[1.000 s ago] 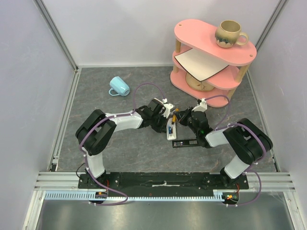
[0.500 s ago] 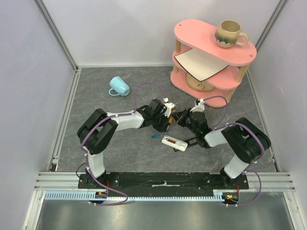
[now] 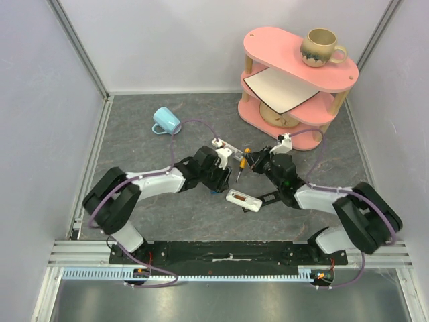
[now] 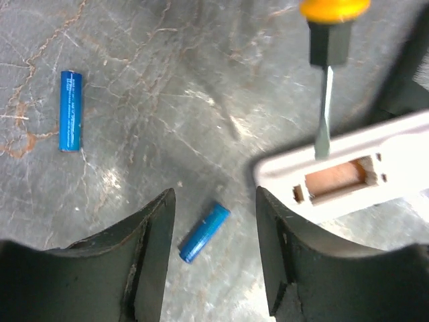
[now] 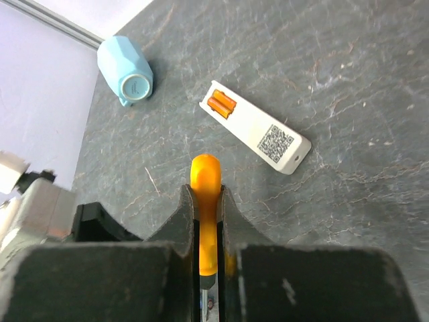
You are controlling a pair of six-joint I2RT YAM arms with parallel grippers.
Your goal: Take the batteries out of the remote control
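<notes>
In the top view, the remote control lies on the table between the two arms, with its back side open. The left gripper hangs just beside it, and the right gripper carries the screwdriver near it.

In the left wrist view, the left gripper is spread wide and holds nothing. The near battery lies on the table just ahead of the fingers; the far battery lies well apart. The screwdriver tip hangs in the air, clear of the open compartment, where something reddish-brown shows (a cell or bare plastic, too blurred to tell).

In the right wrist view, the right gripper is pressed together on the orange handle. Beyond it lies a second remote with orange cells inside, near a blue mug.

The prying step seems done. Next, the compartment probably needs a check, and the left gripper is about to pick up the near battery.
</notes>
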